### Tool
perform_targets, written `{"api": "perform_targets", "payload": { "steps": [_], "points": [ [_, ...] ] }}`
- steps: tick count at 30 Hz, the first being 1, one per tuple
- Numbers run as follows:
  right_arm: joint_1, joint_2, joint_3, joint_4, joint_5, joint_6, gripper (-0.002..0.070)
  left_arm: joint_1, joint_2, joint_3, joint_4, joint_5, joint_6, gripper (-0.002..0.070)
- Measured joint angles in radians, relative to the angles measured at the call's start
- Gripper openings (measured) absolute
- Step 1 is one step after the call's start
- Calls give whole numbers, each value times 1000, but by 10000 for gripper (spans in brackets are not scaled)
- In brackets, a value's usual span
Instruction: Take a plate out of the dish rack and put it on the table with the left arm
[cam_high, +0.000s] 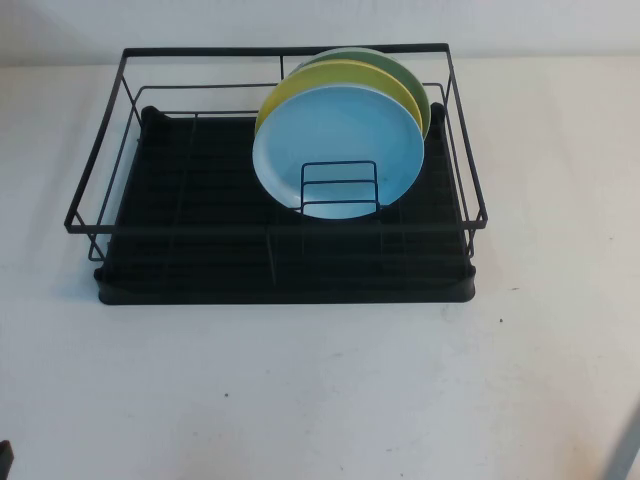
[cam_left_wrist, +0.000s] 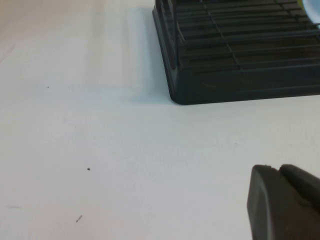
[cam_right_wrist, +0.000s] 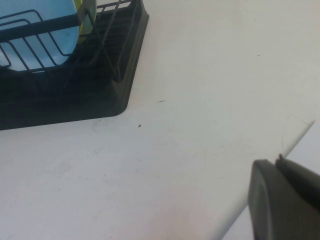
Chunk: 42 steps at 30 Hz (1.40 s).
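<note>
The light blue plate stands upright at the front of the small wire holder, in the right part of the black dish rack. It also shows in the right wrist view. My left gripper is shut and empty, low over the off-white table, near the rack's front left corner. Only a dark bit of the left arm shows at the high view's lower left edge. My right gripper is shut and empty over the table's edge, off the rack's front right corner.
A yellow plate and a green plate stand behind the blue one. The rack's left half holds nothing. A grey strip of the table's edge shows at the lower right. Bare table lies in front of the rack.
</note>
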Motion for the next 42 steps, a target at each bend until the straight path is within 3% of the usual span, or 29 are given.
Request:
{"api": "perform_targets", "payload": {
  "steps": [26, 33, 42],
  "points": [
    [0, 0, 0, 0, 0, 0, -20, 0, 0, 0, 0, -3, -2, -4],
    [0, 0, 0, 0, 0, 0, -20, 0, 0, 0, -167, -141, -75, -4],
    [0, 0, 0, 0, 0, 0, -20, 0, 0, 0, -204, -218, -92, -4]
  ]
}}
